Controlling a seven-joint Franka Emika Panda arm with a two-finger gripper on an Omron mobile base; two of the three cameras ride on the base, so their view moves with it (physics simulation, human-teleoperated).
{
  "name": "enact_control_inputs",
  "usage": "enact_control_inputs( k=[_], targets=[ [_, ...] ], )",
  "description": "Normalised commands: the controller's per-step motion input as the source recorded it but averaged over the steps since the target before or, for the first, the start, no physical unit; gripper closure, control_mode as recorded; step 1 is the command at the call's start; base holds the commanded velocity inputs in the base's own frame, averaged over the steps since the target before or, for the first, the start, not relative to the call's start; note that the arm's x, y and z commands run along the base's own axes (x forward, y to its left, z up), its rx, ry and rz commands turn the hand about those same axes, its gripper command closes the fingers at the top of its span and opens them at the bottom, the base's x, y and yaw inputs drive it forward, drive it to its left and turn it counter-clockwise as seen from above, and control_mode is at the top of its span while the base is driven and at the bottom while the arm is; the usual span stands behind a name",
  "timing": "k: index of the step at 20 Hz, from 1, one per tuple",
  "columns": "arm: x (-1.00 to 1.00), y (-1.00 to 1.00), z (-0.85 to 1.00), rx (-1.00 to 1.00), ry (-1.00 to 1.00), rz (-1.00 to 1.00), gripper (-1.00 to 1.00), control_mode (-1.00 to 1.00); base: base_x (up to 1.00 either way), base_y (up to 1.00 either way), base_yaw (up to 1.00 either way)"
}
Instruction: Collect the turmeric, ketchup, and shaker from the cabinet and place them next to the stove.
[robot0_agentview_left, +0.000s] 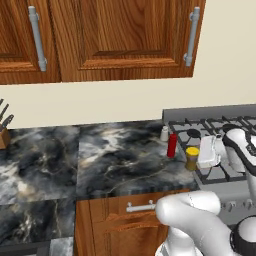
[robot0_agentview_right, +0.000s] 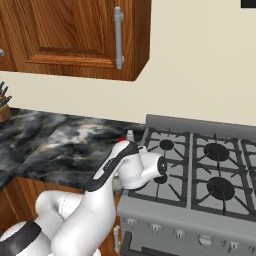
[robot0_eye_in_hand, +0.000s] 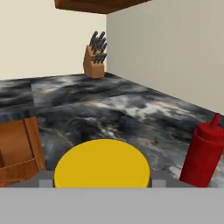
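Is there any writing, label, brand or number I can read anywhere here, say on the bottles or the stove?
None can be read.
ketchup: plain red, no label.
turmeric: plain yellow lid, no print.
shaker: too small to tell.
stove: no markings can be made out at its knobs.

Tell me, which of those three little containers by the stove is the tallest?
The ketchup, a slim red squeeze bottle with a pointed nozzle. It stands taller than the yellow-lidded turmeric in front and the small pale shaker behind.
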Motion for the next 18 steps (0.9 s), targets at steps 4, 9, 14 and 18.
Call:
enact_control_inputs(
  k=[4,9,14,18],
  targets=[
    [0.44,0.00,-0.52,0.00,0.00,0.12,1.00,-1.00,0.00,0.00,0.00],
    [0.41,0.00,-0.42,0.00,0.00,0.09,1.00,-1.00,0.00,0.00,0.00],
    [0.40,0.00,-0.33,0.00,0.00,0.08,1.00,-1.00,0.00,0.00,0.00],
    [0.26,0.00,-0.34,0.00,0.00,0.07,1.00,-1.00,0.00,0.00,0.00]
  ],
)
